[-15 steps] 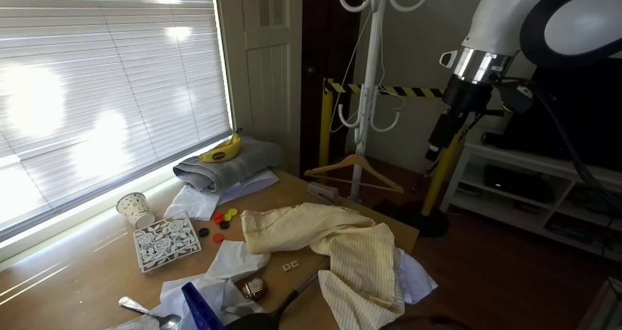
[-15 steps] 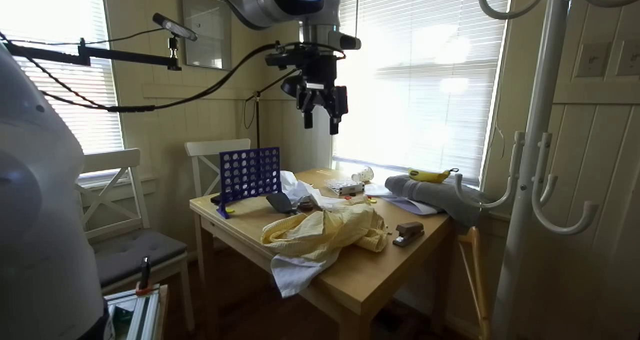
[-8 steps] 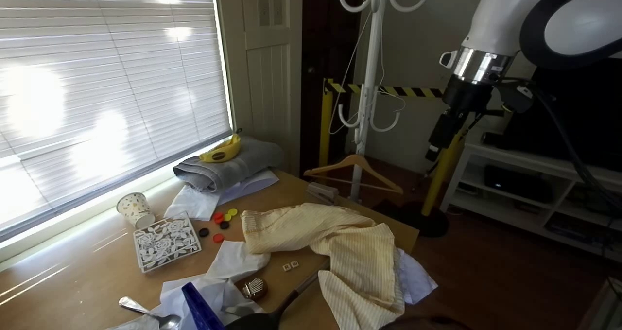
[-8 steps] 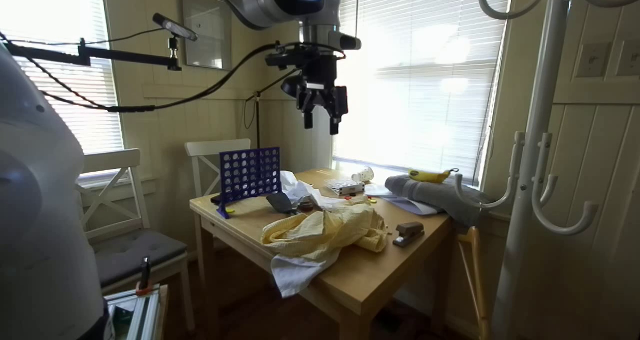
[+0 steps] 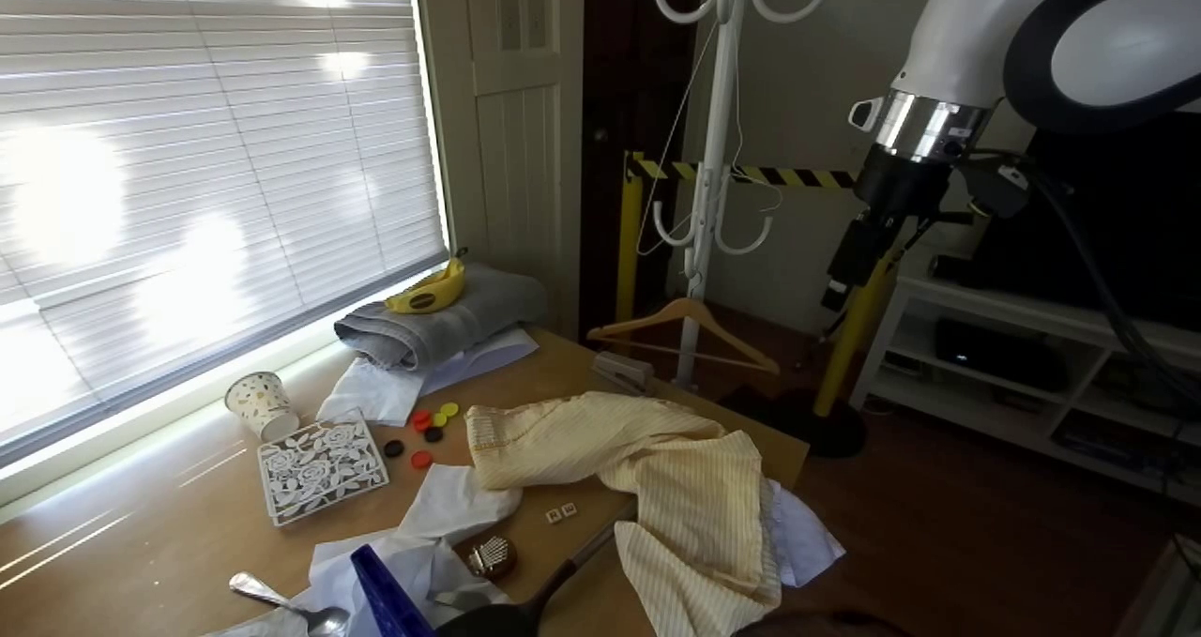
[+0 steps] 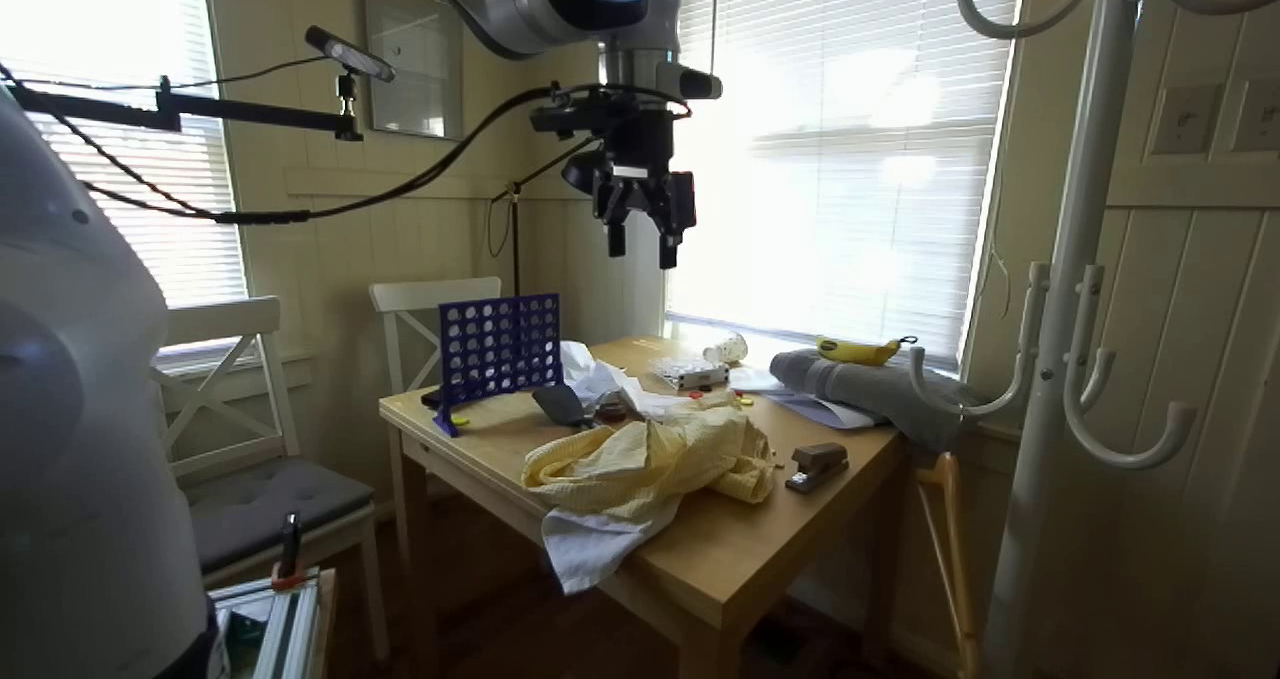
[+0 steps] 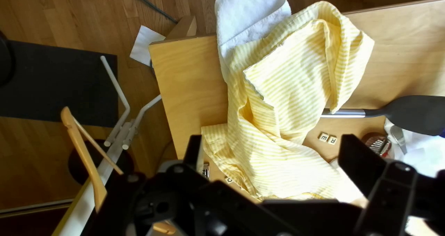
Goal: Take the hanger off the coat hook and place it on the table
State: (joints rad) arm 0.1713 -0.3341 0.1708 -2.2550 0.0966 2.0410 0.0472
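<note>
The wooden hanger (image 5: 691,310) hangs below a lower hook of the white coat stand (image 5: 719,102), beyond the table corner. In an exterior view the hanger (image 6: 946,474) shows nearly edge-on, its wire over a lower hook of the stand (image 6: 1070,219). The table (image 6: 780,549) is brown wood with many things on it. My gripper (image 6: 642,247) is open and empty, high above the table, apart from the hanger. In the wrist view the fingers stand wide apart with my gripper (image 7: 271,140) over a yellow cloth; the hanger (image 7: 84,156) is at the left, partly hidden by the gripper.
A yellow striped cloth (image 5: 610,440) covers much of the near table corner, with a stapler (image 6: 820,464) beside it. A grey towel (image 6: 850,374) bears a yellow banana (image 6: 857,350). A blue grid (image 6: 500,349) stands upright. A striped barrier tape (image 5: 798,177) runs behind the stand.
</note>
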